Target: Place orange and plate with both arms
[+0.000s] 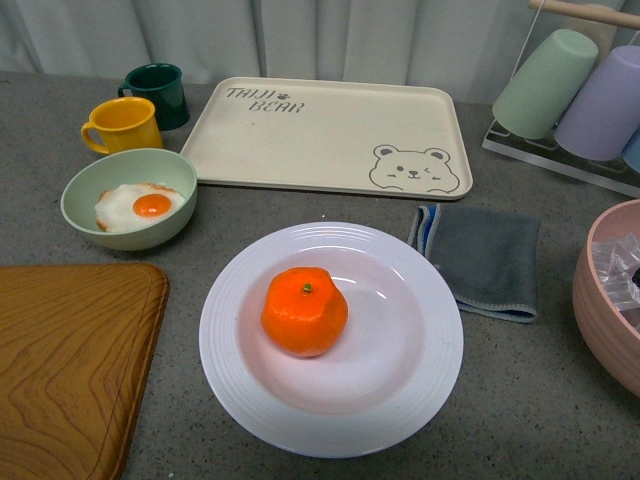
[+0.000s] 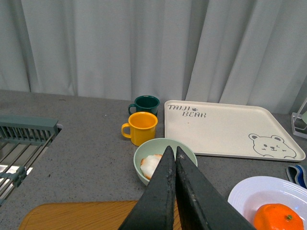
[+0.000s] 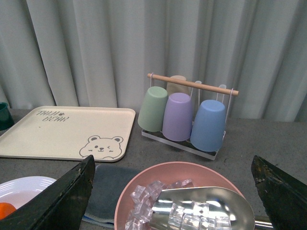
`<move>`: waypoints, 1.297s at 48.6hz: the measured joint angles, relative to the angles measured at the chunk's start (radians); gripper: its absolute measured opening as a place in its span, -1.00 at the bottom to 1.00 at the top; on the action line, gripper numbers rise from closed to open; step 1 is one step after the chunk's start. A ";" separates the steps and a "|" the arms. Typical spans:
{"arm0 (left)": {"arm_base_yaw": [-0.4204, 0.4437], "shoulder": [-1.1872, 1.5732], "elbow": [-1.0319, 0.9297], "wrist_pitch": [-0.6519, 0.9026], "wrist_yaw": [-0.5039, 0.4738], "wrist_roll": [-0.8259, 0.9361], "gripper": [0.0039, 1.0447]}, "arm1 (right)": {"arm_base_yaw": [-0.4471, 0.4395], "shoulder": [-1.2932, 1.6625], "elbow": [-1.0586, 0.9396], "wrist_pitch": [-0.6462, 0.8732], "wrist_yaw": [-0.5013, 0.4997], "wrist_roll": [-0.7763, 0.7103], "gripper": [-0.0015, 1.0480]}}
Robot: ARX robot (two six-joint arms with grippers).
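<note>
Orange is sitting in the middle of the plate, stem dot up, and neither pincer is touching either one. The left pincer is hanging with its fingers pressed together, gripping nothing. The plate and orange are lying near it, off to one side of its tips, while the green bowl with the fried egg is sitting just beyond the tips, and the yellow mug and dark mug are standing farther out. The right pincer is holding its fingers spread wide, with nothing in its grip. The pink bowl of ice with a metal scoop is lying in the gap between them, the cup rack is standing well beyond, and the plate's rim is showing just past one finger, with the grey cloth lying between it and the pink bowl
</note>
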 joint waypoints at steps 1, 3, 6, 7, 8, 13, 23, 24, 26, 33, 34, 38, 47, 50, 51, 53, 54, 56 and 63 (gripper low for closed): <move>0.000 -0.008 0.000 -0.008 0.000 0.000 -0.93 | 0.000 0.000 0.000 0.000 0.000 0.000 0.82; 0.000 -0.022 0.000 -0.022 0.000 0.000 -0.93 | 0.000 0.000 0.000 0.000 0.000 0.000 0.82; 0.000 -0.039 0.000 -0.040 0.000 0.000 -0.93 | 0.000 0.000 0.000 0.000 0.000 0.000 0.82; 0.000 -0.044 0.000 -0.045 0.000 0.000 -0.93 | 0.000 0.000 0.000 0.000 0.000 0.000 0.82; 0.000 -0.051 0.000 -0.052 0.000 0.000 -0.93 | 0.000 0.000 0.000 0.000 0.000 0.000 0.82; 0.000 -0.136 0.000 -0.162 0.000 0.000 -0.93 | 0.000 0.000 0.000 0.000 0.000 0.000 0.82; 0.000 -0.234 0.000 -0.242 0.000 0.000 -0.32 | 0.000 0.000 0.000 0.000 0.000 0.000 0.82; 0.000 -0.234 0.000 -0.242 0.000 0.000 -0.25 | 0.000 0.000 0.000 0.000 0.000 0.000 0.82; 0.000 -0.235 0.000 -0.242 0.000 0.000 -0.08 | 0.000 0.000 0.000 0.000 0.000 0.000 0.82; 0.000 -0.235 0.000 -0.242 0.000 0.000 0.51 | 0.000 0.000 0.000 0.000 0.000 0.000 0.82; 0.000 -0.236 0.000 -0.242 0.000 0.000 0.61 | 0.000 0.000 0.000 0.000 0.000 0.000 0.82; 0.000 -0.236 0.000 -0.242 0.000 0.002 0.91 | 0.000 0.000 0.000 0.000 0.000 0.000 0.82; 0.000 -0.236 0.000 -0.242 0.000 0.003 0.88 | 0.084 0.119 0.043 -0.056 0.219 -0.080 0.82; 0.000 -0.236 0.000 -0.242 0.000 0.003 0.88 | 0.138 0.260 0.062 0.006 0.264 -0.078 0.82; 0.000 -0.236 0.000 -0.242 0.000 0.003 0.88 | 0.146 0.285 0.064 0.020 0.263 -0.076 0.82; 0.000 -0.236 0.000 -0.242 0.000 0.003 0.88 | 0.180 0.386 0.078 0.077 0.256 -0.044 0.82; 0.000 -0.236 0.000 -0.242 0.000 0.003 0.88 | 0.198 0.438 0.085 0.107 0.250 -0.025 0.82; 0.000 -0.236 0.000 -0.242 0.000 0.003 0.88 | 0.233 0.544 0.101 0.167 0.232 0.013 0.82; 0.000 -0.236 0.000 -0.242 0.000 0.003 0.88 | 0.349 0.943 0.166 0.348 0.113 0.203 0.82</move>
